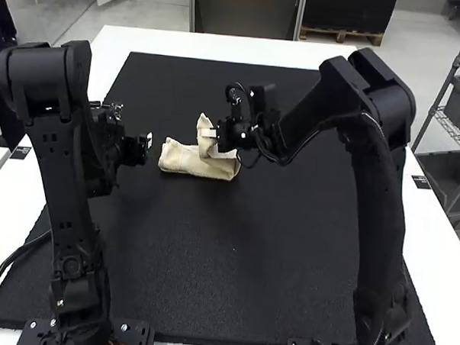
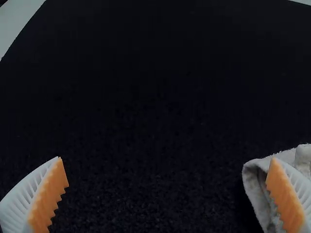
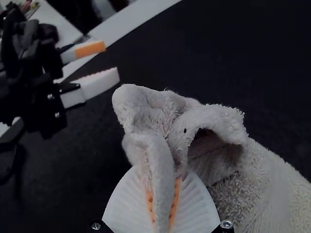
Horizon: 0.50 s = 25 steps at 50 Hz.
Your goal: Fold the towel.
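Observation:
The cream towel [image 1: 196, 162] lies as a narrow bunched strip near the mat's middle, its right part lifted into a peak. My right gripper [image 1: 213, 133] is at that peak; in the right wrist view the right gripper [image 3: 163, 204] is shut on a raised fold of the towel [image 3: 262, 179]. My left gripper [image 1: 148, 141] is just left of the towel's left end. Seen in the left wrist view, the left gripper [image 2: 167, 194] stands open with nothing between its fingers, one finger over the edge of the towel [image 2: 257, 182].
A black mat [image 1: 233, 272] covers most of the white table [image 1: 212, 46]. Both grippers stand fairly close together across the towel. The left arm's cable [image 1: 16, 255] runs over the table's left side.

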Each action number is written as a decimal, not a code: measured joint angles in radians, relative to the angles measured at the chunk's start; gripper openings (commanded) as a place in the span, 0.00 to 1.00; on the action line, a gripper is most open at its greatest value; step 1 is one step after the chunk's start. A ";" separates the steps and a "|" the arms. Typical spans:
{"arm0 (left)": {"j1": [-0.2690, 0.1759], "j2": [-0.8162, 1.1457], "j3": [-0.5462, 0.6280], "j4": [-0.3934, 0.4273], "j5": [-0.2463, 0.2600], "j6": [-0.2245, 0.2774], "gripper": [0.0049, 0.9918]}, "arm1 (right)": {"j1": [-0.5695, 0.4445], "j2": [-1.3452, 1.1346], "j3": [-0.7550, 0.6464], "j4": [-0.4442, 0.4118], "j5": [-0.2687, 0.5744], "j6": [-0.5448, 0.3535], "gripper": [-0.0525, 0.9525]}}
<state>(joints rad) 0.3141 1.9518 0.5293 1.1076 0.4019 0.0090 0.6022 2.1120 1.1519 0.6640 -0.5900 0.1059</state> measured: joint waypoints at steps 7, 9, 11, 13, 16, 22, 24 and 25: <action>0.000 0.000 0.000 -0.003 0.004 -0.003 0.97 | 0.014 0.029 0.034 -0.001 0.008 0.002 0.03; 0.000 0.000 0.000 -0.003 0.006 -0.005 0.97 | 0.019 0.035 0.042 -0.001 0.011 0.003 0.03; 0.000 0.000 0.000 -0.003 0.008 -0.007 0.97 | 0.024 0.041 0.051 -0.001 0.011 0.005 0.03; 0.000 0.000 0.000 -0.004 0.010 -0.007 0.97 | 0.027 0.046 0.059 -0.002 0.012 0.006 0.03; 0.000 0.000 0.000 -0.004 0.012 -0.009 0.97 | 0.034 0.054 0.074 -0.002 0.013 0.008 0.03; 0.000 0.000 0.000 -0.004 0.015 -0.010 0.97 | 0.044 0.076 0.102 -0.002 0.014 0.011 0.03; 0.000 0.000 0.000 -0.005 0.017 -0.010 0.97 | 0.047 0.082 0.109 -0.003 0.015 0.011 0.03; 0.000 0.000 0.000 -0.005 0.018 -0.010 0.97 | 0.048 0.087 0.114 -0.005 0.015 0.012 0.03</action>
<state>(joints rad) 0.3141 1.9518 0.5293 1.1027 0.4194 -0.0013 0.6506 2.1994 1.2663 0.6594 -0.5751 0.1177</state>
